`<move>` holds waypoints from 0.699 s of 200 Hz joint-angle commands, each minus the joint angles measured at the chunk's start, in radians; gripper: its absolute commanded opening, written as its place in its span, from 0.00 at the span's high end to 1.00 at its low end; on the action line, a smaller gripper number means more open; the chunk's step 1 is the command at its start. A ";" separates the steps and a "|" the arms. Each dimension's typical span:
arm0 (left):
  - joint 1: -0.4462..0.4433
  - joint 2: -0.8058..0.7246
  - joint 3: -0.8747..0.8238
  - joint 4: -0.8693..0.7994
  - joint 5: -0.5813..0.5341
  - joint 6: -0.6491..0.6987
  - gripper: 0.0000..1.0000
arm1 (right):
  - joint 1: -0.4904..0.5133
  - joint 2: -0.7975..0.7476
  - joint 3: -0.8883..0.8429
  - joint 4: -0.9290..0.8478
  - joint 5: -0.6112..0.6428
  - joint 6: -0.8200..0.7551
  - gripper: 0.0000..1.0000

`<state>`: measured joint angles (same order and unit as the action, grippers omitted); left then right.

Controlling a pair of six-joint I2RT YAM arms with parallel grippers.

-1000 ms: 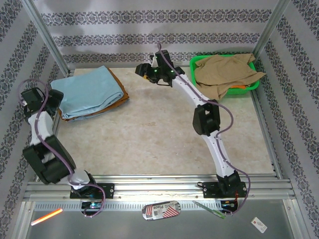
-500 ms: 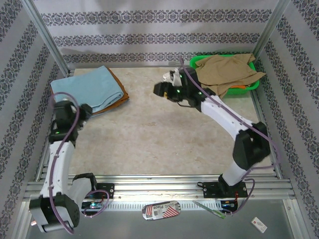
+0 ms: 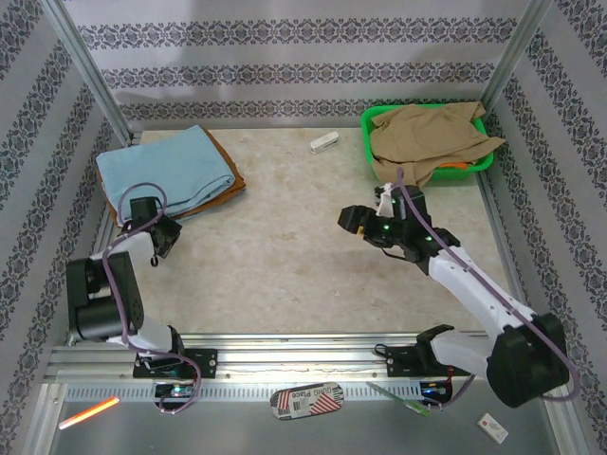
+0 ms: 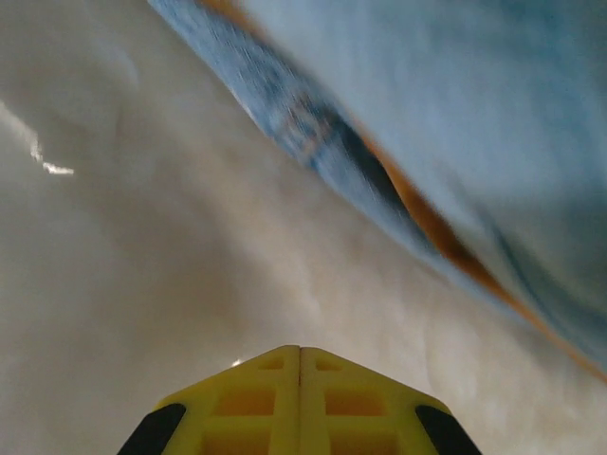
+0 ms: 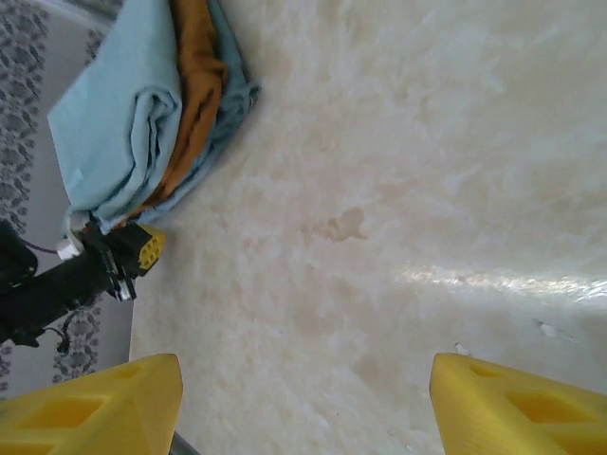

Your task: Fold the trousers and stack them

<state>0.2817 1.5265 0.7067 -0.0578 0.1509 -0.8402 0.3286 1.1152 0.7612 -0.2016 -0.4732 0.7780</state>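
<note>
Table (image 3: pixel 285 275) middle, right pincer (image 3: pixel 348 219) now nearer

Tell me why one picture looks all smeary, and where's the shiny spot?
Left wrist view: the trousers look blurred and streaky. Right wrist view: sharper, with a bright glare streak on the table. Top view: evenly lit and crisp.

trousers (image 3: pixel 166 171) lie far left atop another garment (image 5: pixel 194 95); bin (image 3: pixel 368 118) far right holds clothing (image 3: pixel 427 137).
</note>
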 commanded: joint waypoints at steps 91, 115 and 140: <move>0.099 0.488 0.536 0.010 0.057 -0.089 1.00 | -0.158 -0.095 0.004 -0.116 -0.017 -0.082 0.29; 0.075 0.569 0.651 -0.014 0.063 -0.085 1.00 | -0.179 -0.092 0.001 -0.116 -0.023 -0.089 0.29; 0.063 0.629 0.708 -0.007 0.052 -0.102 1.00 | -0.191 -0.097 -0.004 -0.116 -0.027 -0.088 0.29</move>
<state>0.3775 2.1021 1.3495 -0.0509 0.1711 -0.9226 0.1520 1.0222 0.7597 -0.3111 -0.4816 0.7155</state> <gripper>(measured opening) 0.045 0.709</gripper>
